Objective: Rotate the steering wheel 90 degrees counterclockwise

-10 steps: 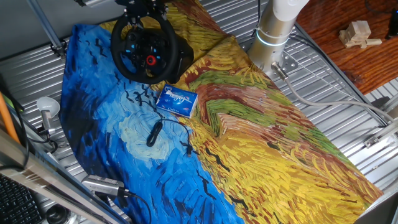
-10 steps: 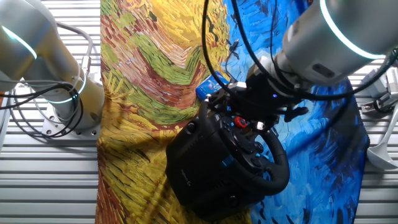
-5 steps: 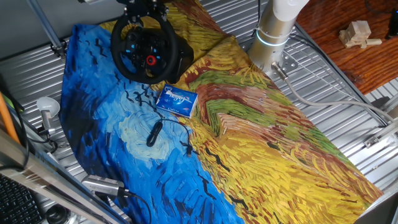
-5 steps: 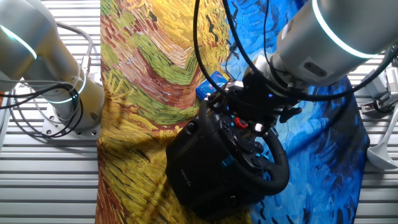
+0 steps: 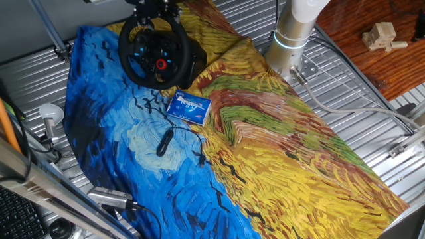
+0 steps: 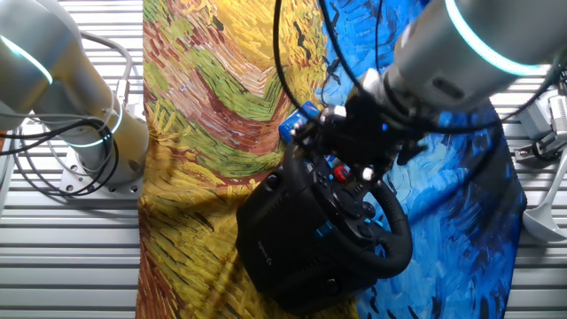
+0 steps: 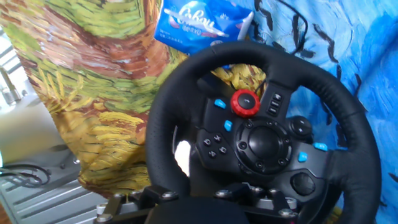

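Observation:
The steering wheel (image 5: 132, 62) stands on its bulky black base at the far left end of the painted cloth, with its red knob (image 5: 161, 64) low and right of the hub. My gripper (image 5: 154, 11) is at the top of its rim. In the other fixed view the gripper (image 6: 353, 143) hangs over the rim of the steering wheel (image 6: 394, 251). In the hand view the steering wheel (image 7: 186, 81) fills the frame. The gripper (image 7: 194, 198) sits at the bottom edge, with finger parts spread either side of the near rim. It looks open.
A blue packet (image 5: 188, 107) lies just in front of the wheel, and a thin black cable with a plug (image 5: 165, 141) lies in front of it. The arm's base (image 5: 292, 33) stands at the cloth's far edge. A second arm (image 6: 53, 80) stands beside the cloth. Wooden blocks (image 5: 382, 36) lie on the side table.
In the other fixed view my arm and gripper have shifted slightly up and left over the rim. The wheel has not turned.

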Robot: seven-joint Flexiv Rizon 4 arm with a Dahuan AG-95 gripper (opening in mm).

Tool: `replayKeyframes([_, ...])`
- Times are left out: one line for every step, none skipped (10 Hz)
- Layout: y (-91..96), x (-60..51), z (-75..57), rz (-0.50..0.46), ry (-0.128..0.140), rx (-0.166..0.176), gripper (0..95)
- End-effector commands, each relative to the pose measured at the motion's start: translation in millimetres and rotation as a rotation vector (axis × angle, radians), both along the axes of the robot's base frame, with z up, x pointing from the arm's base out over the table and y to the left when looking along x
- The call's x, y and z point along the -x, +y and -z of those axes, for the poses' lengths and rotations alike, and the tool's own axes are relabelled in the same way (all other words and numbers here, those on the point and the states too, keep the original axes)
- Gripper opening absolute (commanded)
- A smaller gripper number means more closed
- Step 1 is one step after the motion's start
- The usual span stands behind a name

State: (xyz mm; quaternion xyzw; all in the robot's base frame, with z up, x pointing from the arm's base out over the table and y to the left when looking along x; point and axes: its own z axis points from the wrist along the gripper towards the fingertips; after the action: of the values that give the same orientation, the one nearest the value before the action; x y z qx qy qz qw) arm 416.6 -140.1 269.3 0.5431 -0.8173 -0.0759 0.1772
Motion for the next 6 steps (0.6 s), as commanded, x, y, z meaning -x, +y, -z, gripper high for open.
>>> replayKeyframes([8.7, 5.3, 7.9, -0.048, 0.002, -0.018, 76.0])
replayKeyframes([11.8, 8.7, 13.1, -0.089, 0.01, -0.036, 76.0])
replayKeyframes([14.1, 13.1, 15.9, -0.106, 0.015, -0.041, 76.0])
replayKeyframes([16.4, 20.1, 18.8, -0.129, 0.02, -0.045, 76.0])
replayKeyframes([18.0, 24.7, 21.8, -0.146, 0.022, -0.05, 76.0])
replayKeyframes([18.7, 28.1, 24.0, -0.154, 0.023, -0.053, 76.0])
